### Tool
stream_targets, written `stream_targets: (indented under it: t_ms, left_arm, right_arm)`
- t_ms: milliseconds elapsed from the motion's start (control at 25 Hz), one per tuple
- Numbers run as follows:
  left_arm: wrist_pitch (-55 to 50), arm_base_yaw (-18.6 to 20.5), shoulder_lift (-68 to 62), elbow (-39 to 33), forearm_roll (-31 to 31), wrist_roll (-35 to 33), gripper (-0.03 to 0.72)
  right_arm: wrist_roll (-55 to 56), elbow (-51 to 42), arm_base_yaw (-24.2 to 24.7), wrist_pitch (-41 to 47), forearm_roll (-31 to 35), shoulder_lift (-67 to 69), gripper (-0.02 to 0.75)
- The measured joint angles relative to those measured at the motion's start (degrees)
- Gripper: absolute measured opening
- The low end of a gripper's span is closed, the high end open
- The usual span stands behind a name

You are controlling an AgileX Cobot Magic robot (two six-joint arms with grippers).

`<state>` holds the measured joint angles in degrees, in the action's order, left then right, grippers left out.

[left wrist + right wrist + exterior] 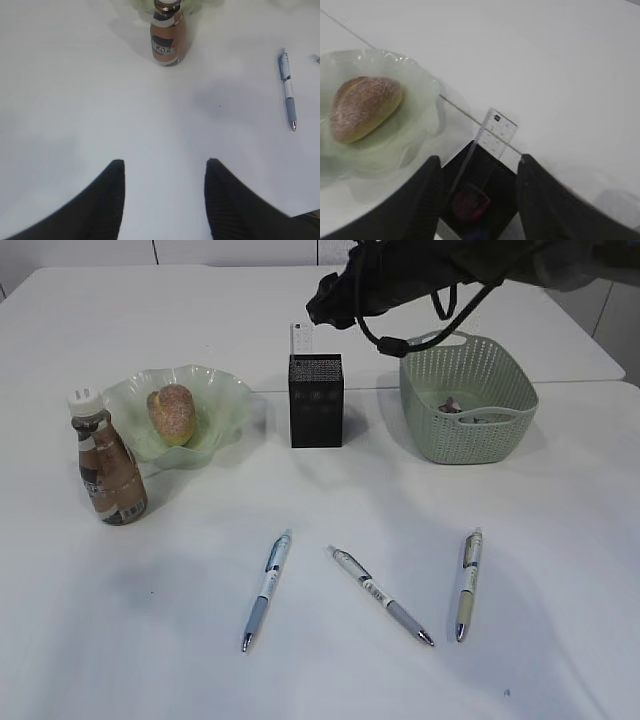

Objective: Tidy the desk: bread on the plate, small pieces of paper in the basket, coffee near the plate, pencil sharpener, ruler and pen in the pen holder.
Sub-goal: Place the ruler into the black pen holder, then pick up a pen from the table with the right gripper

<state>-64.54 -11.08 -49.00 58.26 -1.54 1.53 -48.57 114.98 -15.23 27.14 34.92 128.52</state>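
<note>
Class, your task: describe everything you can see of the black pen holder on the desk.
The pen holder is a black, square, upright box with a fine dotted mesh pattern on its walls and an open top. It stands on the white desk between the green plate and the basket, touching neither. A clear ruler stands in it, sticking out above the rim. The right wrist view shows a reddish object lying inside; what it is cannot be told. The right gripper hovers above its opening.

bread (171,413) on plate (225,400), coffee (108,467) left, basket (467,396) right
</note>
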Motion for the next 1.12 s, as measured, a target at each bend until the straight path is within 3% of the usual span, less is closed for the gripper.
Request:
stream_targets:
  t_ms: [320,440,520,600,720,920,1120]
  left_arm:
    - [0.17,0.00,0.00,0.00,0.20,0.00,0.358]
    - [0.17,0.00,0.00,0.00,0.73,0.00,0.358]
    - [0.17,0.00,0.00,0.00,1.00,0.00,0.358]
    - [0.17,0.00,0.00,0.00,1.54,0.00,0.358]
    - [0.26,0.00,0.00,0.00,1.97,0.00,0.358]
    - [0.26,0.00,0.00,0.00,2.51,0.92,0.358]
    - [-0.08,0.00,0.00,0.00,2.51,1.87,0.358]
  right_arm:
    - [0.48,0.02,0.56,11.11,-2.05,-4.36,0.389]
    - [4.38,0.02,0.56,22.96,-7.59,-4.75,0.389]
    - [5.19,0.02,0.56,25.30,-9.71,-4.83,0.389]
    - [10.62,0.02,0.56,35.58,-17.75,-4.97,0.389]
    - [15.68,0.02,0.56,40.86,-21.61,-6.08,0.389]
    - [22.91,0.12,0.56,43.06,-23.52,-8.85,0.389]
    - [36.79,0.12,0.56,43.18,-29.72,-11.69,0.389]
